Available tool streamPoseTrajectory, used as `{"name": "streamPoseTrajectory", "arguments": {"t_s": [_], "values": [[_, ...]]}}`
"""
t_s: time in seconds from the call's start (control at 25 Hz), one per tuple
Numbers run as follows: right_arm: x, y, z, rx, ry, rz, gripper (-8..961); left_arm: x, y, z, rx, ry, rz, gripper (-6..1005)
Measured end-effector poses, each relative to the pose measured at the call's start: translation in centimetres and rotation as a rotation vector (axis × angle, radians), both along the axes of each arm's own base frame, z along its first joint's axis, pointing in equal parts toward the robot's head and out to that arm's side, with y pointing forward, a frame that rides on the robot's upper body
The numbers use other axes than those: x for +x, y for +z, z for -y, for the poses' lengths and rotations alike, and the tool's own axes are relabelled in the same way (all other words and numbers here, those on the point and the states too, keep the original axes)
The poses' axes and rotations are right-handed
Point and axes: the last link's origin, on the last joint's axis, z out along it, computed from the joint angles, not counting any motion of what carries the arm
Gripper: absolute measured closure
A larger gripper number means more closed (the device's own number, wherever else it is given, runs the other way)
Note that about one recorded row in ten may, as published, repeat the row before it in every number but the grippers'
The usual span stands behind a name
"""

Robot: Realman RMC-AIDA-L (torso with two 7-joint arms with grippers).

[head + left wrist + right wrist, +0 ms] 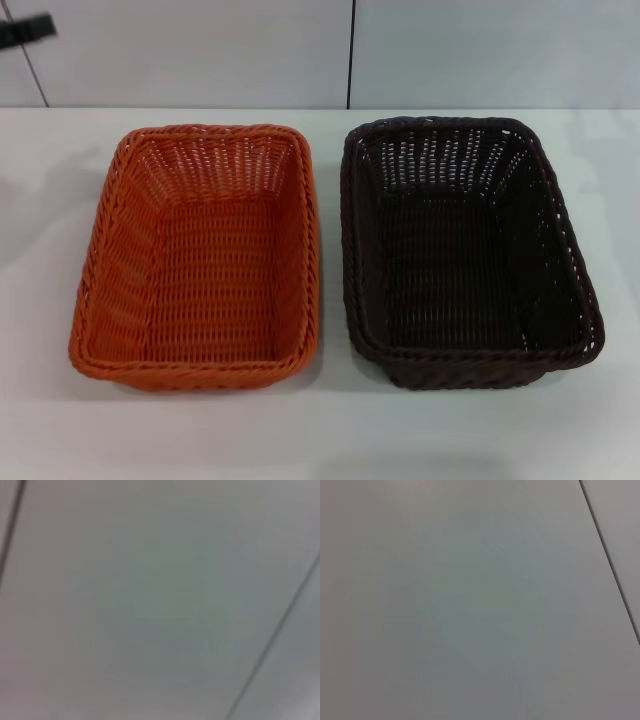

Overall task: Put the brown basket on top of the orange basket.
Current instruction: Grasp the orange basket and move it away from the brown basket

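Sitting on the left half of the white desk [330,430], the orange basket [200,260] rests upright with its open mouth facing up, its long sides running from the desk's near edge toward the far edge and its braided rim whole all round. Just beside it, across a narrow strip of bare desk, the brown basket [465,250] stands on the right half, also upright and empty, lined up the same way; the two do not touch. The brown basket's near right corner seems to sit slightly higher than the rest of its rim, though whether it is truly tilted cannot be told. Behind the desk's far edge rises a pale wall [200,50] crossed by thin dark seams. At the far left corner of the head view a dark blurred shape [25,30] shows against that wall; it is the left end effector. Only a blur of the left end effector appears in the head view, and both wrist views show only a plain grey surface with dark seams, so whether either end effector is wide or narrow cannot be told.
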Motion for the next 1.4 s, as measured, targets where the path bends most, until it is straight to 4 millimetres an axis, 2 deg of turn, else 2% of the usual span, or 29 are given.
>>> {"name": "streamPoseTrajectory", "arguments": {"t_s": [0.08, 0.36, 0.56, 1.04, 1.4], "values": [[-0.1, 0.2, -0.1, 0.004, 0.003, 0.005, 383, 1.1, -0.4, -0.2, -0.091, 0.028, -0.071, 168], [-0.1, 0.3, -0.1, 0.006, 0.005, 0.009, 383, 2.9, -1.1, -0.5, -0.192, 0.121, -0.217, 168], [0.5, 0.3, 0.3, 0.010, -0.007, 0.009, 383, 4.5, -2.8, -0.4, -0.315, 0.178, -0.305, 168], [0.7, 0.3, 0.4, 0.011, -0.011, 0.011, 384, 5.0, -5.9, -0.9, -0.376, 0.277, -0.475, 169], [0.2, 0.4, 0.0, 0.014, -0.003, 0.012, 385, 4.3, -6.8, -0.5, -0.382, 0.308, -0.509, 169]]}}
